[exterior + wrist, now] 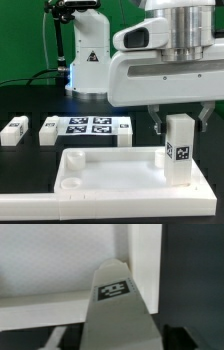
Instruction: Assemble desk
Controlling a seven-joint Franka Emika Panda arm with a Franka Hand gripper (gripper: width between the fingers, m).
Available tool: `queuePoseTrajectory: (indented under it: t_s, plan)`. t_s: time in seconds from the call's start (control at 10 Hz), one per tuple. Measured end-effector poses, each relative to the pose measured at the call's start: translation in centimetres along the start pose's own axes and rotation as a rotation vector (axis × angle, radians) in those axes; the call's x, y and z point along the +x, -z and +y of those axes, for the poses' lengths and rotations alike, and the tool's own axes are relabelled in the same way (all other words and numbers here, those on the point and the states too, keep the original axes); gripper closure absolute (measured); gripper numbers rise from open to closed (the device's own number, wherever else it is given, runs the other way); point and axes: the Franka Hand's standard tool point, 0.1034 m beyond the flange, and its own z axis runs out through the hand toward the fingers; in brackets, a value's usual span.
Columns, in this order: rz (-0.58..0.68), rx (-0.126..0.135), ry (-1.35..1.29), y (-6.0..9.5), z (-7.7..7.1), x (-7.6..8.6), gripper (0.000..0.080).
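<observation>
The panel [115,180] lies nearest, rim up, with a round socket [70,185] in its near corner on the exterior view's left. A leg [180,150] stands upright, tag outward, at the panel's corner on the exterior view's right. The gripper [181,128] hangs over that leg with one finger [157,124] on either side of its top. Whether the pads press on it or stand clear, I cannot tell. Beyond the panel's far edge lies the marker board [92,126]. Three more legs [48,128] [12,130] lie beside it.
</observation>
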Motion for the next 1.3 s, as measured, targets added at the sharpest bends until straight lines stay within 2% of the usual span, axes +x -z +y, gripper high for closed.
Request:
queuePoseTrajectory:
  t_s: [0.1, 0.4, 0.7, 1.1, 1.3]
  plan:
    - [0.000, -0.001, -0.063, -0.01, 0.07, 0.01, 0.0512]
    - [-0.002, -0.003, -0.283, -0.02, 0.11, -0.05, 0.0511]
    - [-0.009, -0.024, -0.764, -0.03, -0.20, -0.33, 0.0511]
    - [-0.004, 0.003, -1.327, -0.14, -0.56, -0.41, 0.0511]
    - [-0.007, 0.006, -1.351, -0.16, -0.69, -0.45, 0.0511]
